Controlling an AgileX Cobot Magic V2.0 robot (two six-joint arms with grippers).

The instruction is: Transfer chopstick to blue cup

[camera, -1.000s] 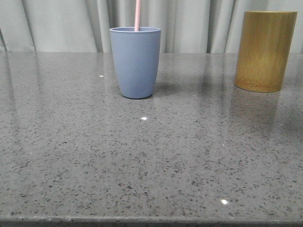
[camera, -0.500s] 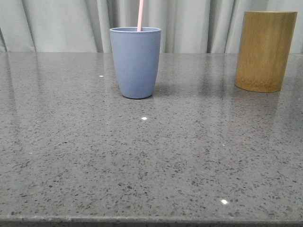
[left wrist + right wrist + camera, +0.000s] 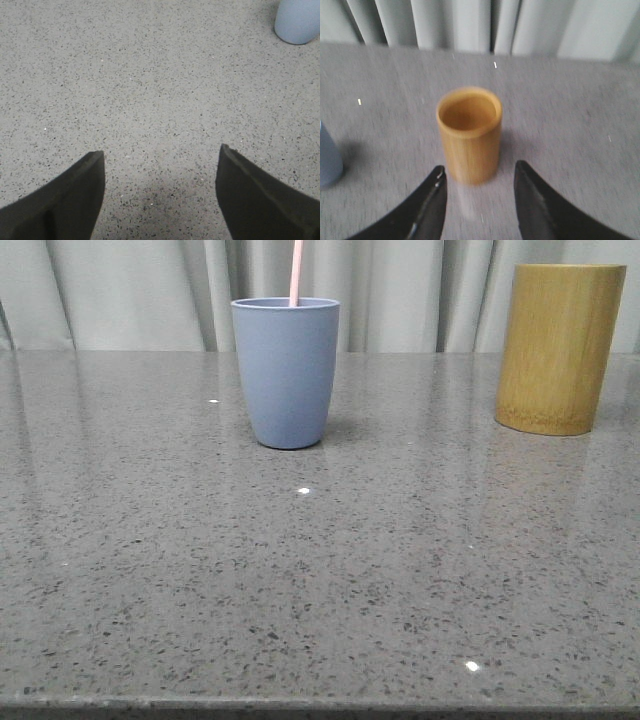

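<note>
blue cup (image 3: 286, 372): chopstick (image 3: 296, 272) inside | bamboo cup (image 3: 469, 134): empty | both jaws: apart, holding nothing

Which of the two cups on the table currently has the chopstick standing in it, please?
The blue cup, the handleless tumbler towards the left in the front view: the pink chopstick rises from its mouth. The bamboo cup on the right looks empty inside.

A yellow-brown bamboo cylinder (image 3: 560, 348) stands upright on the speckled grey table (image 3: 320, 570), before pale curtains (image 3: 130, 290).

Bamboo cylinder (image 3: 469, 135) upright beyond parted right gripper (image 3: 479, 187) jaws, blue cup (image 3: 328, 160) aside.
</note>
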